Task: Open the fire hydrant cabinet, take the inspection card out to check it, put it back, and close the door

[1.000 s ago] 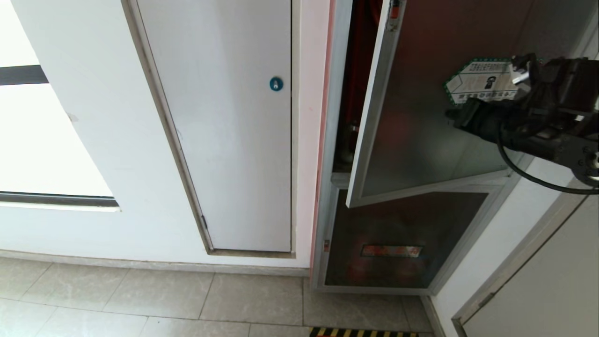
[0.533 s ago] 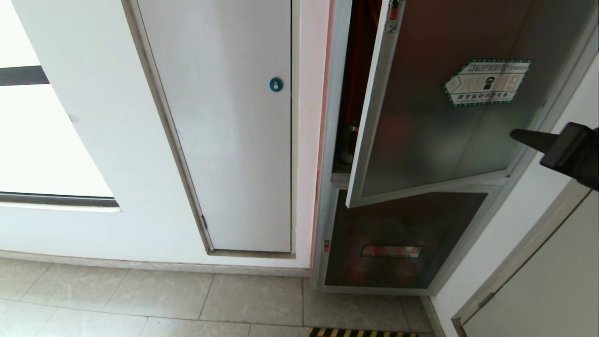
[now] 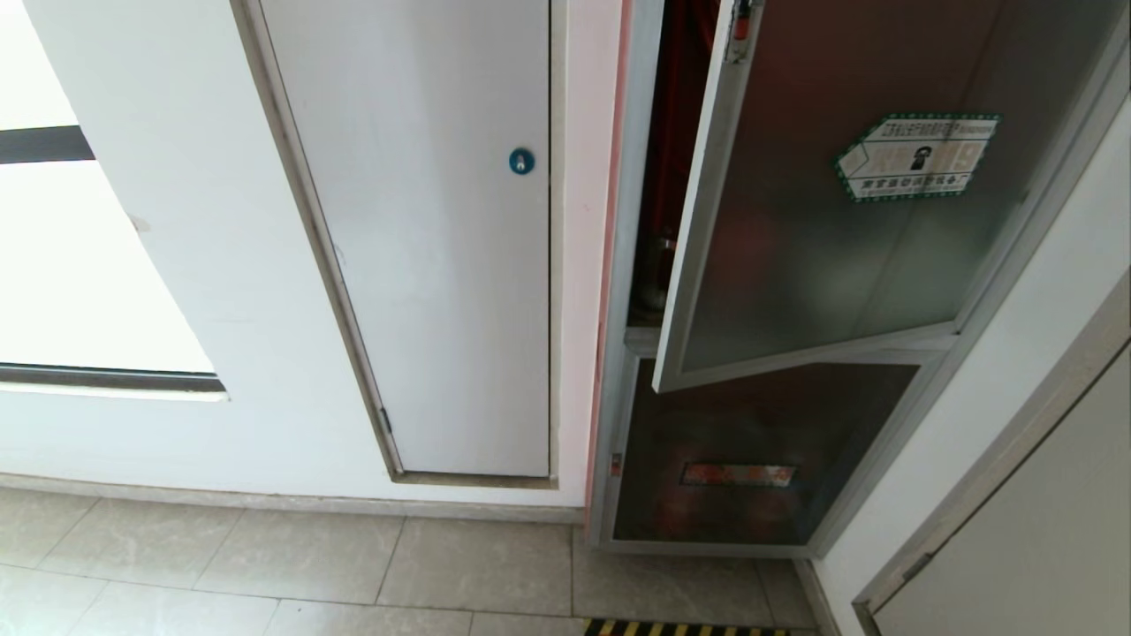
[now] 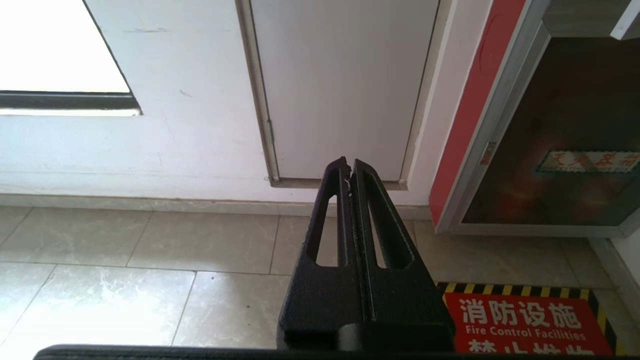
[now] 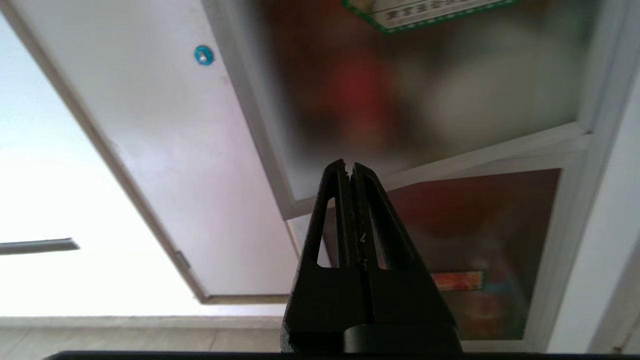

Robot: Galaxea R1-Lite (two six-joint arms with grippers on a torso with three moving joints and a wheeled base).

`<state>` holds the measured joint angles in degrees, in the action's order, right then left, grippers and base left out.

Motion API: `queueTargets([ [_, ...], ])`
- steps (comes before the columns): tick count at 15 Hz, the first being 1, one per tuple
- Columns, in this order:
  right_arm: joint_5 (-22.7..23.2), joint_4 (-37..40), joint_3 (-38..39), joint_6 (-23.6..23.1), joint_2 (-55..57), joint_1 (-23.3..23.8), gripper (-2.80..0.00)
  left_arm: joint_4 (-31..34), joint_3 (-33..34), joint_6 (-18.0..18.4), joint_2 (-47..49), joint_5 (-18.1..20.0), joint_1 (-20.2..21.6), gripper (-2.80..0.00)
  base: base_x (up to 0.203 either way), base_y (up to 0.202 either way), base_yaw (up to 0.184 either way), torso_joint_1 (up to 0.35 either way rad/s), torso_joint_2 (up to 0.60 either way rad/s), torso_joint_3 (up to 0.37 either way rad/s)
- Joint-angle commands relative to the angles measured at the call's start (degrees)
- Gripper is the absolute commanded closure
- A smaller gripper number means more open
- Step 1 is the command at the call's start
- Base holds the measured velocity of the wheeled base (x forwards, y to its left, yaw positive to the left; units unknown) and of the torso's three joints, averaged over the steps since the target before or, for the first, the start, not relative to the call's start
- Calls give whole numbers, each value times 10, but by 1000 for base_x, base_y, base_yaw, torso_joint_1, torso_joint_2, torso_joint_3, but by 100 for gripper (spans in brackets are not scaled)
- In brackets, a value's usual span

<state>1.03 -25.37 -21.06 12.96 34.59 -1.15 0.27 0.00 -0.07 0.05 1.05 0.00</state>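
Smoked-glass door (image 5: 425, 100) ajar, just beyond right gripper (image 5: 349, 167), pressed together, holding nothing

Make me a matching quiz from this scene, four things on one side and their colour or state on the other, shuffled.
1. door
2. round lock
3. right hand
4. floor sign

A. blue
B. red, white lettering
C. ajar
D. shut, holding nothing

Pairs: 1-C, 2-A, 3-D, 4-B
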Motion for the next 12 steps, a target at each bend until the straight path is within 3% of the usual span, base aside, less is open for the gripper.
queueTargets([
  [1, -18, -1, 42, -6, -93, 2, 0, 0, 0, 0, 0, 0, 0, 0, 0, 0, 0, 0, 0, 0],
  [4, -45, 37, 74, -11, -159, 5, 0, 0, 0, 0, 0, 0, 0, 0, 0, 0, 0, 0, 0, 0],
  [9, -37, 246, 76, -46, -324, 7, 0, 0, 0, 0, 0, 0, 0, 0, 0, 0, 0, 0, 0, 0],
  [12, -37, 260, 130, -59, -345, 7, 0, 0, 0, 0, 0, 0, 0, 0, 0, 0, 0, 0, 0, 0],
])
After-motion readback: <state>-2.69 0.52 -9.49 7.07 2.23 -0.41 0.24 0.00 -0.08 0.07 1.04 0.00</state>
